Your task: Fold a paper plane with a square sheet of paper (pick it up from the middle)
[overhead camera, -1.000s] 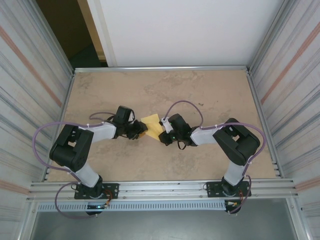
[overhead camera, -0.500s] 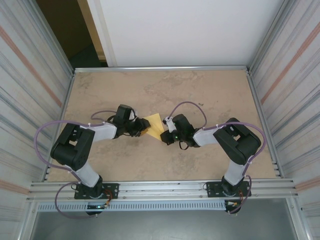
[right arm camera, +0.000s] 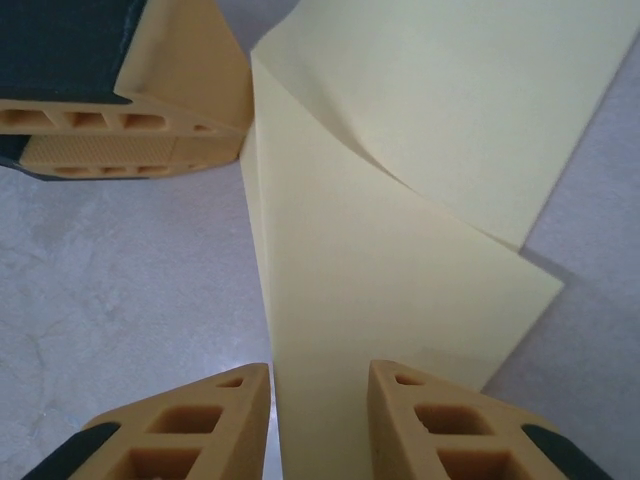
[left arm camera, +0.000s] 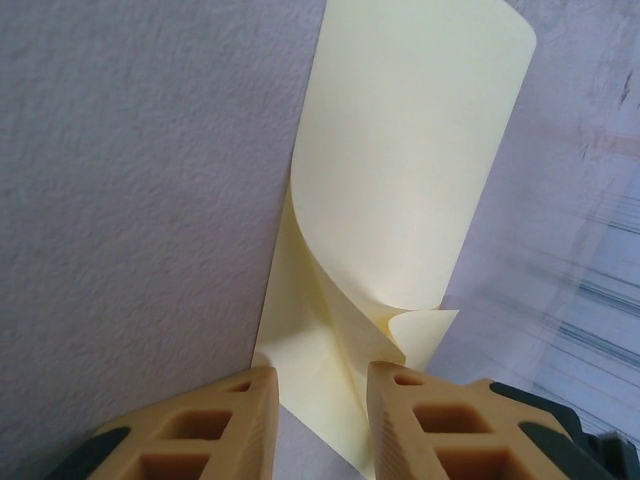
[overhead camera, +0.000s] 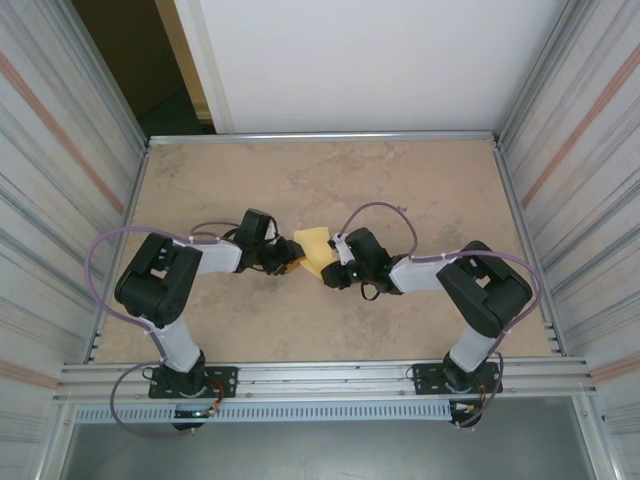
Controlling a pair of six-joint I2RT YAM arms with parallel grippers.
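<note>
The sheet of paper point(overhead camera: 313, 247) is thin, pale yellow and unmarked, and lies near the middle of the table point(overhead camera: 420, 190), whose top is a mottled, stone-like beige. From above it looks like a small creased shape, with the left claw point(overhead camera: 291, 264) at its left edge and the right claw point(overhead camera: 326, 273) at its near right edge. Both arms reach low across the table towards each other.

The left wrist view adds what the overhead cannot. The sheet is folded over on itself, and its upper flap curls up in a smooth bend with a small tucked corner near the fingers point(left arm camera: 245, 420), which are tan, ribbed plastic blocks. They are spread a little, with the paper's edge running through the gap.

The right wrist view shows two flat layers meeting along a sharp crease. The right claw's fingers point(right arm camera: 450, 425) likewise stand apart with the paper between them, and one finger of the left claw sits just beside the paper's far corner.

Purple cables point(overhead camera: 375, 212) loop over the arms, and ribbed metal walls point(overhead camera: 60, 170) flank the table
</note>
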